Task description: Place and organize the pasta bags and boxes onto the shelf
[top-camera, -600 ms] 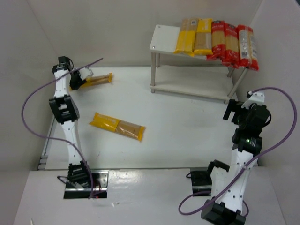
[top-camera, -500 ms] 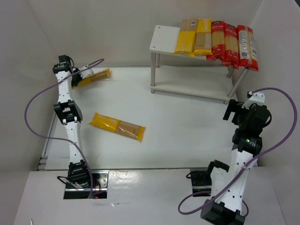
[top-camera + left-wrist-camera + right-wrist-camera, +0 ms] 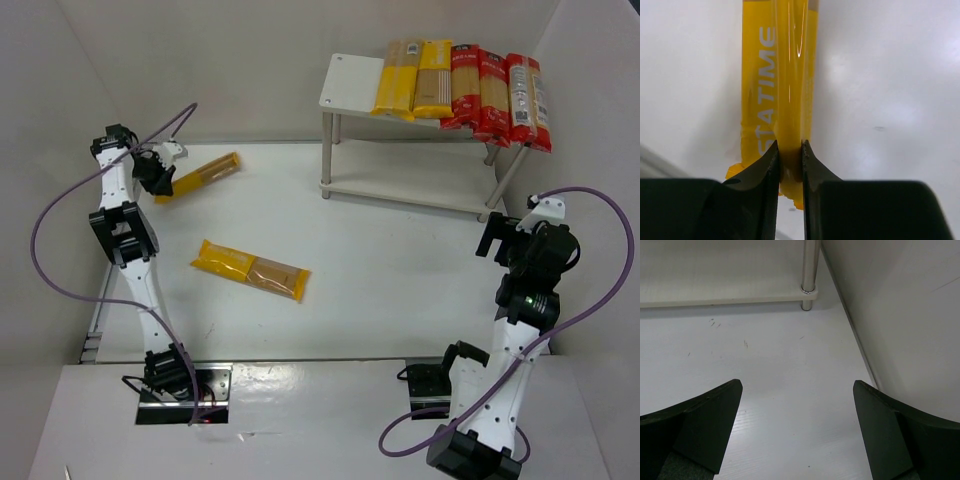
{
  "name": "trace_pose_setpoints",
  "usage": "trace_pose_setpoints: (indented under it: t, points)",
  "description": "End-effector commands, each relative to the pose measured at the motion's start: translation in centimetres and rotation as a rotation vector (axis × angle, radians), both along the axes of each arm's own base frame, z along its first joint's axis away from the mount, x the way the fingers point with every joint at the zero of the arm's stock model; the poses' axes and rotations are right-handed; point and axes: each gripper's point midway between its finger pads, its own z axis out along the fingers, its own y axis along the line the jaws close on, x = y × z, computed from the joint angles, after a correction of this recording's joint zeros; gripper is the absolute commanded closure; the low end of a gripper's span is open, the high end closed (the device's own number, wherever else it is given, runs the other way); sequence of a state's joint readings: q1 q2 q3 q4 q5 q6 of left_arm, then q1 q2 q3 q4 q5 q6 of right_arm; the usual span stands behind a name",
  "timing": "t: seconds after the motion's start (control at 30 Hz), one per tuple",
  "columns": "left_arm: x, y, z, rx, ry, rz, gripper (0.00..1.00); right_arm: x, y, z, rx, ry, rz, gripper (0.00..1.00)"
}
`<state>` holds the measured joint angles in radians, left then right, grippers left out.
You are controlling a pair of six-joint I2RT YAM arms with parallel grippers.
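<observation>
Nearest the arm bases, around eight o'clock from the middle of the table (image 3: 400, 290), a loose yellow packet (image 3: 250, 270) is lying flat. At three o'clock the right gripper (image 3: 797, 390) is hanging with its fingers spread wide, near a shelf leg (image 3: 809, 270). Farther back, at ten o'clock, the left gripper (image 3: 789, 147) is pinching the end of a second yellow packet (image 3: 777, 75). At one o'clock the shelf (image 3: 350, 80) is carrying two yellow shelf packets (image 3: 412, 78) and three red packets (image 3: 495, 95) side by side on top.
</observation>
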<state>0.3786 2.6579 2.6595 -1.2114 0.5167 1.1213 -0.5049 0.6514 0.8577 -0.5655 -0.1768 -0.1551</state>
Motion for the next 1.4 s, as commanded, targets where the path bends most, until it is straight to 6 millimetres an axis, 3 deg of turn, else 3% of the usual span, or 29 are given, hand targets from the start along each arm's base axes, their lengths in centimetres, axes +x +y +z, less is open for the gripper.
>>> trace_pose_setpoints:
  t: [0.0,0.03,0.07,0.1,0.13,0.17,0.2,0.23,0.33,0.47,0.57,0.67,1.0,1.07,1.3,1.37]
  points:
    - [-2.8,-6.1,6.2,-0.18,-0.053,-0.14,1.0,-0.1,0.1,1.2,-0.02,-0.03,0.01,0.0]
    - [-3.1,-7.0,8.0,-0.158,-0.093,-0.173,1.0,-0.2,0.1,1.4,-0.024,-0.038,0.009,0.0]
    - [-4.9,-8.3,5.8,-0.187,-0.021,-0.19,1.0,-0.2,0.1,1.4,-0.024,-0.038,0.009,0.0]
    - [-5.8,-8.7,5.6,-0.199,-0.016,-0.191,1.0,-0.2,0.1,1.4,-0.024,-0.038,0.009,0.0]
    - [-5.5,-9.9,7.9,-0.15,-0.104,-0.226,1.0,-0.2,0.1,1.4,-0.033,-0.035,0.012,0.0]
    - [-6.1,-10.5,7.7,-0.13,-0.118,-0.243,1.0,-0.1,0.3,1.4,-0.033,-0.035,0.023,0.0]
    - [-8.9,-11.7,4.6,-0.151,-0.042,-0.247,1.0,-0.1,0.4,1.4,-0.033,-0.035,0.023,0.0]
    - [-8.7,-12.9,7.0,-0.107,-0.151,-0.285,1.0,0.0,0.6,1.4,-0.032,-0.035,0.032,0.0]
    - [-11.7,-15.4,7.2,-0.108,-0.167,-0.318,1.0,-0.1,0.8,1.6,-0.037,-0.044,0.041,0.0]
    - [-13.6,-18.5,8.9,-0.159,-0.178,-0.381,1.0,0.1,1.4,1.6,-0.031,-0.047,0.07,0.0]
    - [-14.7,-19.8,9.7,-0.168,-0.185,-0.409,1.0,0.3,2.2,1.4,-0.037,-0.039,0.121,0.0]
    - [-16.3,-21.3,10.1,-0.189,-0.184,-0.426,1.0,0.7,4.2,1.1,-0.053,-0.016,0.251,0.0]
    - [-21.4,-26.9,8.9,-0.277,-0.096,-0.47,1.0,0.7,16.7,-1.4,-0.036,0.11,0.951,0.0]
    - [-22.3,-28.1,8.7,-0.278,-0.096,-0.487,1.0,0.7,18.2,-2.4,-0.025,0.155,1.033,0.0]
    - [-24.1,-31.2,9.0,-0.328,-0.051,-0.48,1.0,-0.5,27.0,-4.0,-0.096,0.187,1.37,0.0]
    - [-24.3,-31.9,9.1,-0.336,-0.041,-0.483,1.0,-0.1,28.6,-5.1,-0.114,0.201,1.417,0.0]
